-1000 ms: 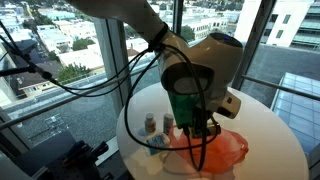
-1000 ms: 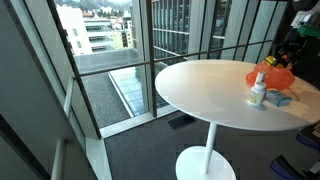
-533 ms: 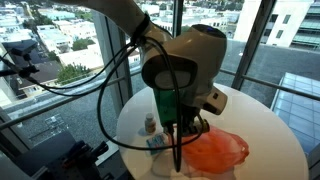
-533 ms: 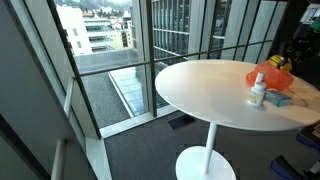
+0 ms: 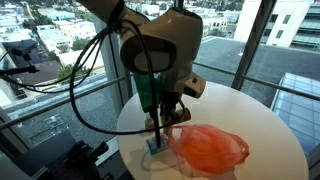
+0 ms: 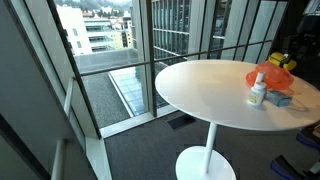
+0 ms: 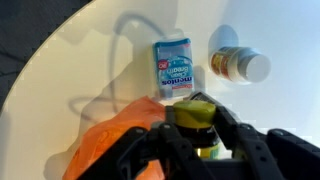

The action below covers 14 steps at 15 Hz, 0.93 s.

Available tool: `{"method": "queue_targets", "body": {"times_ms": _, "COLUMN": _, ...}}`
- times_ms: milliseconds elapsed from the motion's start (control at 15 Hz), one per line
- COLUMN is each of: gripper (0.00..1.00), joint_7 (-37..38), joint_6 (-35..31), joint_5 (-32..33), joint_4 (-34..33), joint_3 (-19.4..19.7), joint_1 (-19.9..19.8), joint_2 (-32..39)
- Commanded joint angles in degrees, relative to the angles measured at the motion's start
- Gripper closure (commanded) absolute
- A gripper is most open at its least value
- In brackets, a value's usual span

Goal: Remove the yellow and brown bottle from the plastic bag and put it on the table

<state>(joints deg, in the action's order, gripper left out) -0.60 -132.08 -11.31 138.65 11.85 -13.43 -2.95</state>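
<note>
My gripper [image 7: 193, 128] is shut on the yellow and brown bottle [image 7: 190, 110], whose yellow top and dark body sit between the black fingers [image 7: 228, 128]. The bottle hangs above the white table [image 7: 80, 40], just beside the edge of the orange plastic bag [image 7: 115, 145]. In an exterior view the gripper [image 5: 165, 125] is at the bag's [image 5: 210, 148] left side, the bottle's end showing below the arm. In an exterior view a yellow spot of the bottle [image 6: 279, 60] shows above the bag [image 6: 268, 77].
A blue packet [image 7: 175, 68] lies flat on the table just past the gripper, and a pale bottle [image 7: 238, 65] stands to its right. In an exterior view the pale bottle [image 6: 259, 92] stands by the bag. The round table edge [image 5: 135, 150] is close by.
The arm has swung left across the exterior view, away from over the bag, carrying the bottle. The bag now lies uncovered. The jaws have stayed shut.
</note>
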Motion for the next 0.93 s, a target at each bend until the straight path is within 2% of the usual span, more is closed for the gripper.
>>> {"method": "queue_targets", "body": {"times_ms": 0, "gripper": 0.81, "joint_7": 0.04, "joint_6": 0.45, "joint_5": 0.07, "joint_4": 0.16, "joint_3": 0.21, "joint_1": 0.79, "joint_2": -0.6}}
{"method": "queue_targets", "body": {"times_ms": 67, "gripper": 0.56, "joint_7": 0.07, "joint_6": 0.52, "joint_5": 0.07, "joint_4": 0.26, "joint_3": 0.13, "joint_1": 1.05, "joint_2": -0.87}}
{"method": "queue_targets", "body": {"times_ms": 467, "gripper": 0.56, "joint_7": 0.07, "joint_6": 0.5, "joint_5": 0.06, "joint_4": 0.29, "joint_3": 0.27, "joint_1": 0.97, "joint_2": -0.23}}
{"method": "queue_targets", "body": {"times_ms": 533, "gripper": 0.81, "joint_7": 0.07, "joint_6": 0.5, "joint_5": 0.06, "joint_4": 0.29, "joint_3": 0.27, "joint_1": 0.97, "joint_2": -0.23}}
{"method": "queue_targets", "body": {"times_ms": 867, "gripper": 0.81, "joint_7": 0.4, "joint_6": -0.03, "joint_5": 1.23, "joint_4": 0.15, "joint_3": -1.48, "joint_1": 2.79, "joint_2": -0.03}}
